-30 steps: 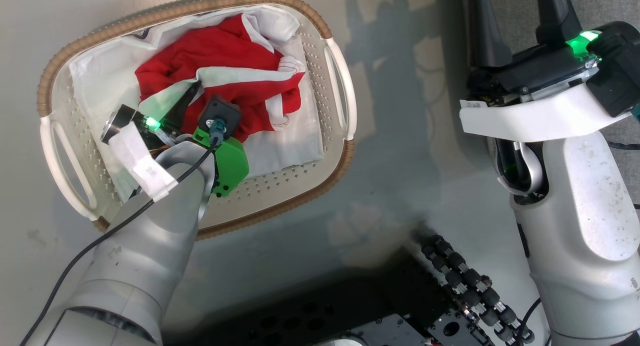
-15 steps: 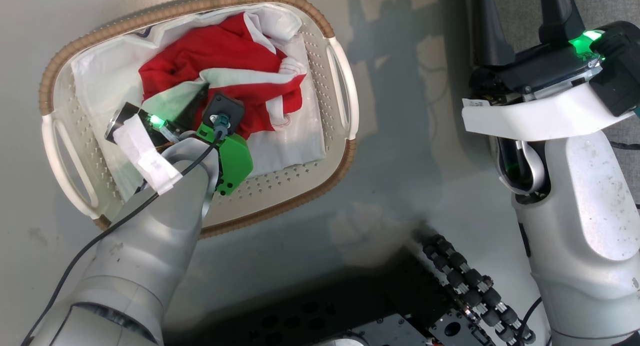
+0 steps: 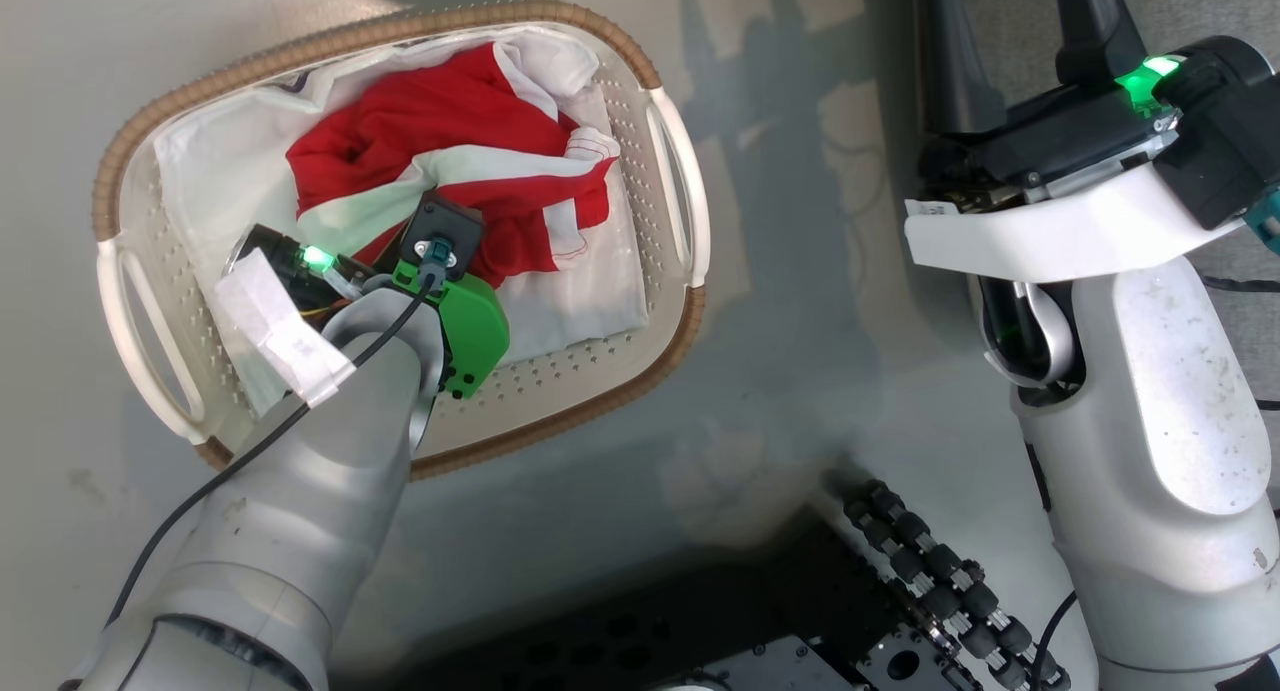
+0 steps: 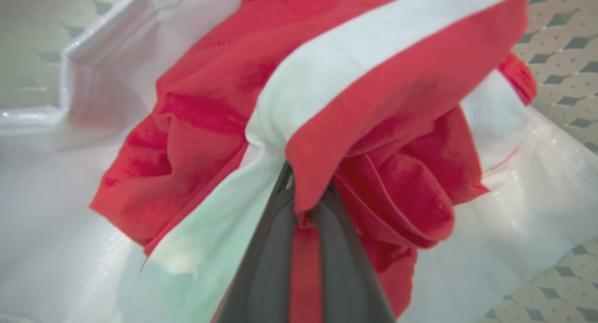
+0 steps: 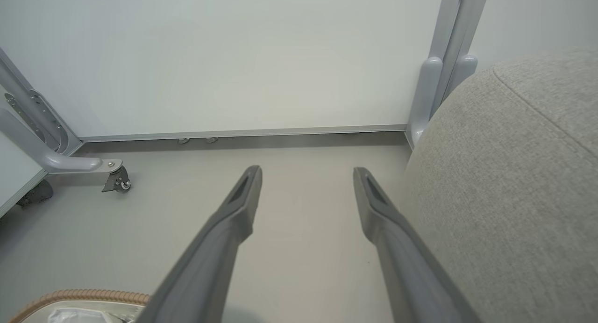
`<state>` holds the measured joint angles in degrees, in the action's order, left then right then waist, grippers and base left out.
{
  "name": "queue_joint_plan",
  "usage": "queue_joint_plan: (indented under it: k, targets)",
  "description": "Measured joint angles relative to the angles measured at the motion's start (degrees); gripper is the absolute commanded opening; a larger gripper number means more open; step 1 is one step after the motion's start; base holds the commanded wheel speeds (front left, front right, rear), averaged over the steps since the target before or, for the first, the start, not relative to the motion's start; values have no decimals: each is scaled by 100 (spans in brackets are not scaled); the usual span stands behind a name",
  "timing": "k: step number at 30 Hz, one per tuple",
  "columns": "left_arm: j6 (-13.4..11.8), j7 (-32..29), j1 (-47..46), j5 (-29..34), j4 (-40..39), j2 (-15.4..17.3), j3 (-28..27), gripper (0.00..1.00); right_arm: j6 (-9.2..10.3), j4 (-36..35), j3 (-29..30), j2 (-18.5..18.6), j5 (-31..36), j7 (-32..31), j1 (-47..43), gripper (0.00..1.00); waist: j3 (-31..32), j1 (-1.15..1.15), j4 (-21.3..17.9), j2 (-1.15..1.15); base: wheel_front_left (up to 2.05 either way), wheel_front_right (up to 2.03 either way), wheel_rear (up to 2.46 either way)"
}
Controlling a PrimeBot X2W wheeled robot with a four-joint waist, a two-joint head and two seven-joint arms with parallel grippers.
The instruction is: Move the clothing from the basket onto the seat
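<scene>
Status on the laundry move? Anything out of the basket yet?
Done: nothing visibly; the part of the grey fabric seat in view is bare. In hand: left end effector shut on the red garment with broad white stripes, inside the white perforated basket with brown woven rim. To do: lift it out, carry to the seat; right end effector open, idle.

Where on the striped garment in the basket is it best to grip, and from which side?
The raised fold of the garment, from above through the open basket: it stands off the liner. The left gripper pinches there.
</scene>
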<state>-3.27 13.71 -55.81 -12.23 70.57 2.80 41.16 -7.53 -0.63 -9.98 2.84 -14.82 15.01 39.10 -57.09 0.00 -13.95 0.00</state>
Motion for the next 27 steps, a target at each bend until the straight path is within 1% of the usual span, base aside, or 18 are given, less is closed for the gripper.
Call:
queue_joint_plan:
  k: [3,6,13,21,27]
  targets:
    - [15,56,73,-110,-4,1,40,0,0,48,-43,0,-1,0,10,100,126,0,-9,0,0,0,0]
    - [125,100,212,-138,-45,0,164,0,0,105,-90,1,1,0,-10,100,295,0,-5,0,0,0,0]
    - [157,126,470,-291,-66,0,178,0,0,296,-194,0,40,0,-138,100,756,0,34,0,0,0,0]
    - [123,133,1011,-487,-632,-1,104,0,0,569,-191,-2,185,0,-426,100,1348,0,167,0,0,0,0]
    - [124,133,1388,-459,-983,1,140,0,0,762,-193,-1,201,0,-606,100,1800,0,327,0,0,0,0]
